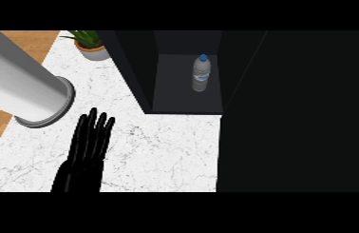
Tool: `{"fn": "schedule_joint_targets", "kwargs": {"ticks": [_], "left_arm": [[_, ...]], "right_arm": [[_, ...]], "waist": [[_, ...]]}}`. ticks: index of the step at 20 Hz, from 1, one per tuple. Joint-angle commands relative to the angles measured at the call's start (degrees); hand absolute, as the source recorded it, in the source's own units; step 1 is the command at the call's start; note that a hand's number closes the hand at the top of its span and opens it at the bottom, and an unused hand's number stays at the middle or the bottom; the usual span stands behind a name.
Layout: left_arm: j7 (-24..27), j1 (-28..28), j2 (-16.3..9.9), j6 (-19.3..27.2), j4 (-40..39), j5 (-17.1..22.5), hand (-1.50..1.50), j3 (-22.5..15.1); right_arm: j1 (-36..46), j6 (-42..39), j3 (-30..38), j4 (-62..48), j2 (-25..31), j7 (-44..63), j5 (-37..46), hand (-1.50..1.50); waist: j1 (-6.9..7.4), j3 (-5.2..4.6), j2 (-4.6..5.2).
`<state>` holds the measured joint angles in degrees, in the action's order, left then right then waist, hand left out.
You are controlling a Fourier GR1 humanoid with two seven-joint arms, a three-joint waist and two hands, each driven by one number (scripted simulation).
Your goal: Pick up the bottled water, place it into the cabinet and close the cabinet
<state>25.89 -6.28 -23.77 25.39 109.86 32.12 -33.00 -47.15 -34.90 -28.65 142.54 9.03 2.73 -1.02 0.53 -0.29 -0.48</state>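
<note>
The bottled water (201,73) stands upright inside the cabinet (175,42), on its dark shelf floor, toward the right side of the open compartment and clear of the back wall; its blue cap points up and a pale label wraps its middle. The cabinet is a black box sitting on the far right part of the white marbled bench (161,151), its opening facing the viewer, with its left wall slanting down toward the bench's middle. A broad black surface (288,113) fills the whole right side of the view, from the compartment's right edge down to the near edge of the bench; whether this is the cabinet's door cannot be told. The left hand (85,151) lies over the near left part of the bench, fingers (91,127) straight and close together, pointing toward the far edge, holding nothing and well apart from the bottle. The right hand does not show. A thick grey cylinder (32,87) crosses the far left edge of the bench, its rimmed end toward the hand. A small potted plant (89,45) sits at the far left corner, just beside the cabinet's left wall.
</note>
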Motion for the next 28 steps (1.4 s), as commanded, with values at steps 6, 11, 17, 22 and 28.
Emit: {"fn": "schedule_joint_targets", "kwargs": {"ticks": [6, 11, 17, 22, 28], "left_arm": [[2.98, -6.02, -3.7, -4.6, 1.68, 3.05, -1.5, 4.72], [5.24, -10.18, -4.55, -6.26, 2.96, 3.09, -1.5, 4.62], [4.17, -10.29, -6.6, -8.39, 4.46, 6.1, -1.5, 8.69], [4.1, -12.08, -8.72, -11.29, 4.19, 8.72, -1.5, 11.57], [4.34, -12.78, -9.95, -13.53, 4.54, 9.24, -1.5, 12.2]], "right_arm": [[10.33, 4.11, -15.52, 6.73, -4.36, 9.19, 13.02, 1.5], [19.19, 5.5, -17.63, 3.53, -6.79, 14.99, 14.18, 1.5], [30.19, 11.52, -20.0, -1.03, -8.79, 20.75, 14.75, 1.5], [37.8, 15.53, -19.61, -4.11, -8.73, 23.5, 14.25, 1.5], [43.8, 16.63, -18.22, -5.91, -8.6, 25.4, 12.94, 1.5]], "waist": [[0.36, -0.2, -0.22], [1.52, -0.33, -0.43], [1.34, -0.34, -0.21], [1.88, -0.43, -0.06], [2.5, -0.47, 0.14]]}}
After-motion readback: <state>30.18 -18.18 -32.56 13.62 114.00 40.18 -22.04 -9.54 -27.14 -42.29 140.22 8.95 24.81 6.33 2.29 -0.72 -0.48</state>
